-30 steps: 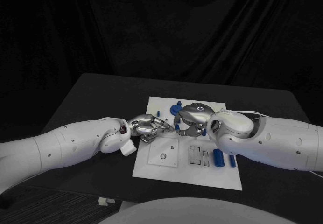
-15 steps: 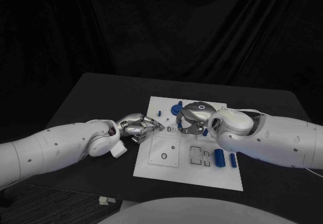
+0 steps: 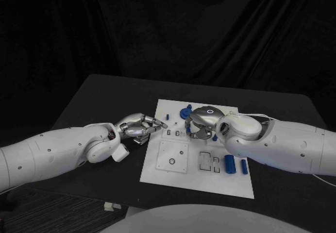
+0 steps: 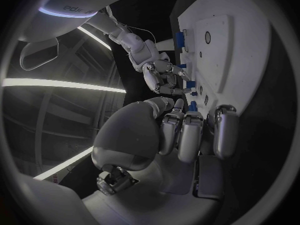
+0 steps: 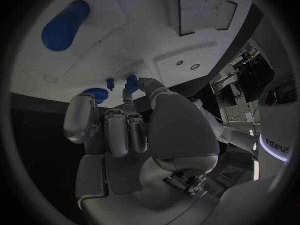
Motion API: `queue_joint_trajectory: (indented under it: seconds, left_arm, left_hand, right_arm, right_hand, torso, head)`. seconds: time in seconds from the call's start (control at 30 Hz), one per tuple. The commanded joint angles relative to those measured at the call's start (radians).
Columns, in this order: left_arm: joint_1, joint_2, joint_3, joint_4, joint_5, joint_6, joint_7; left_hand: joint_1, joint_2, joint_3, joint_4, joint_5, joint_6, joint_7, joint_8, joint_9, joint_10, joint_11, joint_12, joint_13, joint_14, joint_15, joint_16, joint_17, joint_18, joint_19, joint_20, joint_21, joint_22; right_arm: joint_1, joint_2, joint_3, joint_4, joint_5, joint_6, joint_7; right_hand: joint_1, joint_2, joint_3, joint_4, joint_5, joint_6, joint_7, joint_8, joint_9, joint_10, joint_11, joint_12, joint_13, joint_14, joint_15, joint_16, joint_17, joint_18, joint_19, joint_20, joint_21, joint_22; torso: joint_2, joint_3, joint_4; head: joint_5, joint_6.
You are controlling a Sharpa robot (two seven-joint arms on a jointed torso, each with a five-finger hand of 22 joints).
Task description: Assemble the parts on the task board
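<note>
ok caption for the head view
Both hands, left hand and right hand, reach over the white task board.

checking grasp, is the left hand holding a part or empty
Empty. The left hand is curled at the board's edge; a blue part shows by its fingertips.

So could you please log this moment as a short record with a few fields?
board: white task board in the middle of the black table
loose parts: two blue cylinders lying on the board by the right arm
left hand: left hand at the board's left edge, fingers curled; empty
right hand: right hand over the board's far half, fingers on a small blue part
standing part: blue disc near the right hand
</note>
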Motion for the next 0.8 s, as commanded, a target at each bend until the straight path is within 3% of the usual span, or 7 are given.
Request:
queue_joint_trajectory:
  seconds: [0.03,0.53,0.63,0.7,0.8]
  left_arm:
    - [0.003,0.000,0.001,0.006,0.003,-0.024,0.042]
    - [0.003,0.020,0.000,-0.013,0.003,-0.010,0.045]
    - [0.003,0.027,0.000,-0.020,0.003,-0.006,0.044]
    - [0.003,0.030,0.000,-0.023,0.003,-0.004,0.044]
    - [0.003,0.036,0.000,-0.029,0.003,0.000,0.042]
  left_hand:
    - [-0.006,-0.005,0.000,-0.004,0.007,0.010,0.001,0.006,0.002,0.110,0.005,0.003,0.263,0.107,0.002,0.003,0.263,-0.012,0.006,0.001,0.000,0.135]
    - [-0.006,-0.005,0.001,-0.005,0.008,0.011,0.001,0.006,0.002,0.110,0.005,0.003,0.263,0.107,0.003,0.003,0.263,-0.011,0.004,0.001,-0.001,0.134]
    - [-0.006,-0.005,0.001,-0.005,0.008,0.011,0.001,0.006,0.002,0.110,0.005,0.003,0.263,0.107,0.003,0.003,0.263,-0.011,0.004,0.001,-0.001,0.134]
    - [-0.006,-0.005,0.001,-0.005,0.008,0.011,0.001,0.006,0.002,0.110,0.005,0.003,0.263,0.107,0.003,0.003,0.263,-0.011,0.004,0.001,-0.001,0.134]
    - [-0.006,-0.004,0.002,-0.005,0.009,0.012,0.001,0.006,0.002,0.110,0.006,0.003,0.263,0.107,0.003,0.003,0.263,-0.011,0.004,0.001,-0.001,0.134]
  right_arm:
    - [-0.006,0.003,0.001,-0.005,-0.006,0.011,-0.006]
    - [-0.015,0.006,0.001,-0.011,-0.006,0.015,-0.007]
    - [-0.016,0.006,0.001,-0.011,-0.006,0.019,-0.008]
    - [-0.016,0.006,0.001,-0.010,-0.006,0.021,-0.009]
    - [-0.017,0.006,0.001,-0.010,-0.006,0.024,-0.010]
  right_hand:
    - [0.004,0.000,0.004,-0.001,-0.007,0.012,-0.014,0.002,0.004,0.104,-0.005,0.003,0.263,0.082,-0.007,-0.007,0.170,0.008,0.000,-0.004,-0.003,0.160]
    - [-0.001,-0.001,0.005,-0.004,-0.034,-0.001,-0.009,-0.009,0.003,0.104,-0.001,0.003,0.263,0.082,-0.004,-0.009,0.167,0.008,-0.001,-0.003,-0.007,0.159]
    - [-0.007,-0.005,-0.001,-0.006,-0.113,-0.009,-0.005,-0.020,0.001,0.104,0.003,0.003,0.263,0.081,-0.001,-0.011,0.166,0.009,-0.003,0.001,-0.011,0.158]
    - [-0.010,-0.007,-0.004,-0.006,-0.137,-0.015,-0.002,-0.027,-0.002,0.104,0.005,0.003,0.263,0.081,0.001,-0.012,0.165,0.009,-0.003,0.002,-0.011,0.158]
    - [-0.014,-0.010,-0.015,-0.008,-0.226,-0.019,0.001,-0.039,-0.010,0.104,0.009,0.003,0.263,0.081,0.004,-0.011,0.165,0.009,-0.003,0.006,-0.011,0.158]
  torso:
    - [-0.001,0.0000,-0.0021]
    - [-0.002,0.0006,-0.0024]
    - [-0.002,0.0006,-0.0023]
    - [-0.001,0.0004,-0.0027]
    - [-0.001,-0.0002,-0.0033]
  head:
    - [0.002,-0.003]
    - [0.001,-0.002]
    - [0.000,-0.001]
    - [-0.001,-0.001]
    - [-0.002,0.000]
